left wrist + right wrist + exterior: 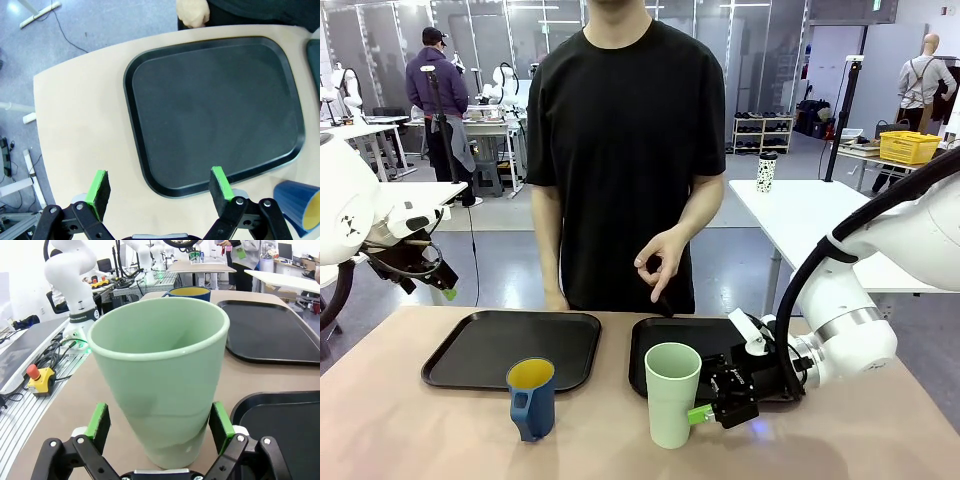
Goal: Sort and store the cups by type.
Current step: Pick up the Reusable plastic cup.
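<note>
Right gripper (pixel 159 421) stands wide open around the base of the mint-green tumbler (pixel 672 395), pads not touching it. Left gripper (pixel 160 186), also wide, hovers beside the left tray (pixel 215 110). The blue mug (pixel 531 398) stands on the table (pixel 410 430) beside that tray.

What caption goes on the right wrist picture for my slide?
Open right claw straddles the upright green tumbler, blue mug behind.

1. Tumbler (pixel 157 390): mint-green plastic, smooth, faint satin sheen.
2. Mug (pixel 531 400): dark blue, smooth, low gloss.
3. Tray (pixel 215 105): black plastic, matt, finely textured.
4. Bench (pixel 410 430): pale wood-look top, smooth, matt.
</note>
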### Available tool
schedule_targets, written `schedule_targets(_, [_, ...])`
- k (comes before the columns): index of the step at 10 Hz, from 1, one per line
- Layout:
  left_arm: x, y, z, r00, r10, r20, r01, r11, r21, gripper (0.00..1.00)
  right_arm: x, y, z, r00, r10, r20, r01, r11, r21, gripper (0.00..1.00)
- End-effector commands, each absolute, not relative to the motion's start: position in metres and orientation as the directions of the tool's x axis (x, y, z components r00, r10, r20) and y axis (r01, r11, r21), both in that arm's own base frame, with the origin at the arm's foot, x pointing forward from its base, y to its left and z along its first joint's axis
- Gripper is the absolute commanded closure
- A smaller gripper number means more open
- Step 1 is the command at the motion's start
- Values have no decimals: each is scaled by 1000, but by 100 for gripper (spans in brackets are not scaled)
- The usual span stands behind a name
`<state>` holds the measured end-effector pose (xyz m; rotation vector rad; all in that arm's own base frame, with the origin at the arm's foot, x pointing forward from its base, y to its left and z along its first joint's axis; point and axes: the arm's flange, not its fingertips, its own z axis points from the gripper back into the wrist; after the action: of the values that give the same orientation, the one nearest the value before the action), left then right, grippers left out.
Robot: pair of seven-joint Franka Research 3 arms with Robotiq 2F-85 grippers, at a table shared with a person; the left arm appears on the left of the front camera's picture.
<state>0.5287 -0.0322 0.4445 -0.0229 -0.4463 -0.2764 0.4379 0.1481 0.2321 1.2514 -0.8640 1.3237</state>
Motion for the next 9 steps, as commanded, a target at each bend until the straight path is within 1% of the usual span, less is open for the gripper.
schedule_targets(1, [528, -30, 446, 865, -255, 432, 267, 963, 34, 0, 442, 159, 226, 101, 200, 975, -976, -171, 136, 0])
schedule_targets(9, [528, -30, 446, 865, -255, 432, 267, 963, 34, 0, 442, 187, 208, 117, 138, 983, -967, -212, 145, 0])
